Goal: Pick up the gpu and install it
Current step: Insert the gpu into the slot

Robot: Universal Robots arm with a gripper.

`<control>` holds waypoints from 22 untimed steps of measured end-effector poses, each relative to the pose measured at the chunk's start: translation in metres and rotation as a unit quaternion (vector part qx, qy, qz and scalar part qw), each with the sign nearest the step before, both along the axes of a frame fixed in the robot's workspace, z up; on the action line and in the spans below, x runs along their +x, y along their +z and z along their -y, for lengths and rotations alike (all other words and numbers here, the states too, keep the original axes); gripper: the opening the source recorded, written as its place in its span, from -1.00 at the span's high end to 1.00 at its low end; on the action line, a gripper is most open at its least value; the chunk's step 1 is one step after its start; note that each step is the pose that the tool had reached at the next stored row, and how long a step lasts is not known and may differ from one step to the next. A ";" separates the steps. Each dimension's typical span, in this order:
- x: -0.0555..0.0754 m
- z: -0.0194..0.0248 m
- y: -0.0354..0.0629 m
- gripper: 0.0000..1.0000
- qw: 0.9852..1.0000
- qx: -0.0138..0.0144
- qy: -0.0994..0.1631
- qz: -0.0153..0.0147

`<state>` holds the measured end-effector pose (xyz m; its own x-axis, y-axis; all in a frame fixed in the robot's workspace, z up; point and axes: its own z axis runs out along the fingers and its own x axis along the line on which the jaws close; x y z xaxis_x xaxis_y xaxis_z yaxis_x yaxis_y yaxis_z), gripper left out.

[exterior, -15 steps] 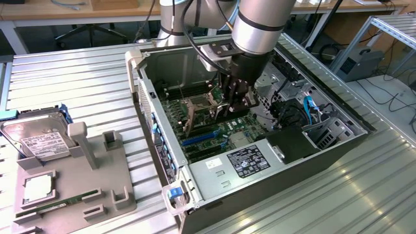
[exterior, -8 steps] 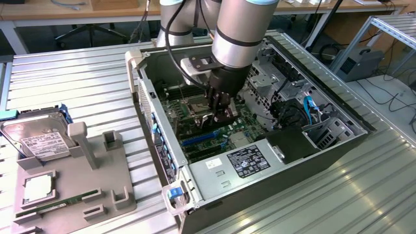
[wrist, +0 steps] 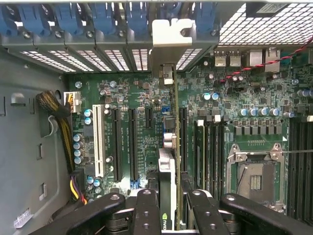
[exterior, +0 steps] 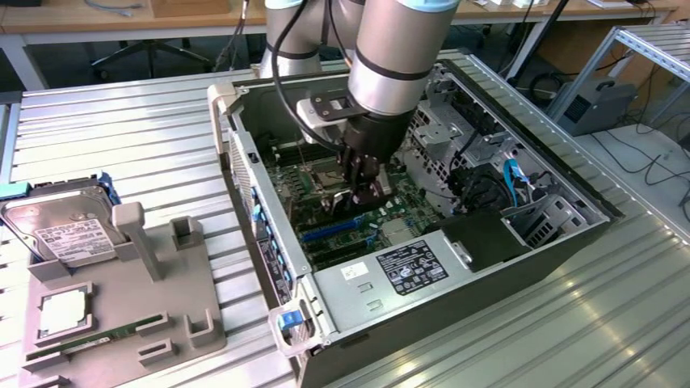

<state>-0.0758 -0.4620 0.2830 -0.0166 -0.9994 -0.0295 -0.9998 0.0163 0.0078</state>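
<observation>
In the wrist view the gpu (wrist: 167, 166) stands edge-on over the green motherboard (wrist: 254, 98). Its silver bracket (wrist: 171, 36) is up against the case's rear slot openings. My gripper (wrist: 172, 210) is shut on the card's near end, with a black finger (wrist: 146, 205) on each side. The card runs along a long black slot (wrist: 182, 142); I cannot tell whether it is seated. In the exterior view the gripper (exterior: 361, 190) reaches down into the open computer case (exterior: 561, 202), above the middle of the board.
Blue slot latches (wrist: 102, 19) line the case's rear wall. Empty black slots (wrist: 132, 142) and a white slot (wrist: 99, 142) lie beside the card. A grey holder (exterior: 161, 307) at the exterior view's left carries a hard drive (exterior: 65, 234) and a green memory stick (exterior: 86, 343).
</observation>
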 end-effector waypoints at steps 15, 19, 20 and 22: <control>-0.001 0.0000 -0.0103 0.46 1.000 0.000 0.000 0.000; -0.001 0.0000 -0.0131 0.46 1.000 0.000 0.000 0.000; -0.001 0.0000 -0.0131 0.46 1.000 0.000 0.000 0.000; -0.002 0.0000 -0.0132 0.46 1.000 0.000 0.000 0.000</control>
